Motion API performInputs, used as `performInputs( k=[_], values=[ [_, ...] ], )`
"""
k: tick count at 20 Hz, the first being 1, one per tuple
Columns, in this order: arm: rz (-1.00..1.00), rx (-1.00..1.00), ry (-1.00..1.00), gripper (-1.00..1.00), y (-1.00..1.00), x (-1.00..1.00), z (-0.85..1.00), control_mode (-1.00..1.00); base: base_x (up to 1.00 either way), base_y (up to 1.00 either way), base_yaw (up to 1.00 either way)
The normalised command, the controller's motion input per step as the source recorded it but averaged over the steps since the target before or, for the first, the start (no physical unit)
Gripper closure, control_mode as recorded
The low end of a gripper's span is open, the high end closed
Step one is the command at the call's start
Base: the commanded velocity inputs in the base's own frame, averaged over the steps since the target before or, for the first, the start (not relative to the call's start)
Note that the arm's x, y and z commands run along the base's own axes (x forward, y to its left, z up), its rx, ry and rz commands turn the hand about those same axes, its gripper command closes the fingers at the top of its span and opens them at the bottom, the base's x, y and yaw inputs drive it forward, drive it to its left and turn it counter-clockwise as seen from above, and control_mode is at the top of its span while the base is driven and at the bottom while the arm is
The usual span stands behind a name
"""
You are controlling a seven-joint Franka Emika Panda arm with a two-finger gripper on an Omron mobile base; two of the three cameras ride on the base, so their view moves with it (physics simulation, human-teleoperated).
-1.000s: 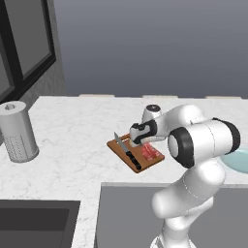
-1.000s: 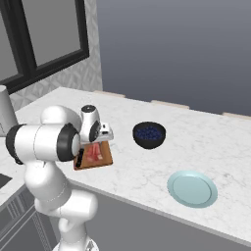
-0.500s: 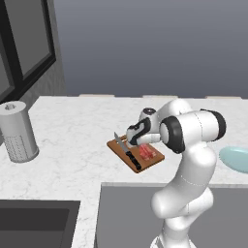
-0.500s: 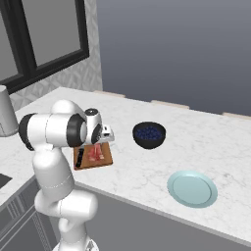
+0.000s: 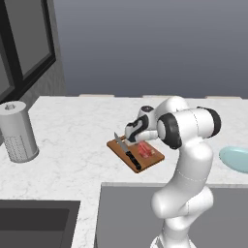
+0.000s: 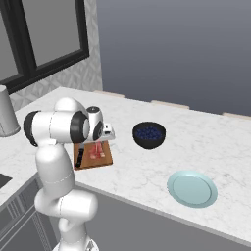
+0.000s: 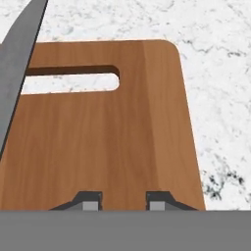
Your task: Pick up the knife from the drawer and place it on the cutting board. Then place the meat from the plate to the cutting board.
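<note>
Meat [image 5: 145, 149]: red piece, flat on cutting board [image 5: 150, 160], beside knife [image 5: 127, 151]; both on board.
Plate [image 6: 192, 188]: bare, well apart on surface [image 6: 147, 166].
My jaws [image 7: 124, 201]: open, holding nothing, low over board's slot end.
Judgement: both placements look done; lift straight up w/o nudging the blade.
Writing/brands: none legible.

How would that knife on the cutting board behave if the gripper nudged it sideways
The knife lies flat on the cutting board, so it would probably slide or pivot rather than roll. Its slim blade looks stiff, unlikely to bend. The smooth board suggests little grip, so it might skate toward the meat.
</note>
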Motion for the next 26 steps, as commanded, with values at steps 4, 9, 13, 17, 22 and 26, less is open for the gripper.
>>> performInputs(
  k=[4,9,13,17,22,26],
  values=[
    [0.00,0.00,0.00,-1.00,0.00,0.00,0.00,-1.00,0.00,0.00,0.00],
    [0.00,0.00,0.00,-1.00,0.00,-0.07,0.22,-1.00,0.00,0.00,0.00],
    [0.00,0.00,-0.04,-1.00,0.00,-0.27,0.48,-1.00,0.00,0.00,0.00],
    [-0.01,0.00,-0.04,-1.00,-0.01,-0.70,0.61,-1.00,0.00,0.00,0.00],
    [-0.05,0.00,-0.05,-1.00,-0.25,-0.98,0.62,-1.00,0.00,0.00,0.00],
    [-0.05,0.00,-0.13,-1.00,-0.22,-1.00,0.75,-1.00,0.00,0.00,0.00]
  ],
)
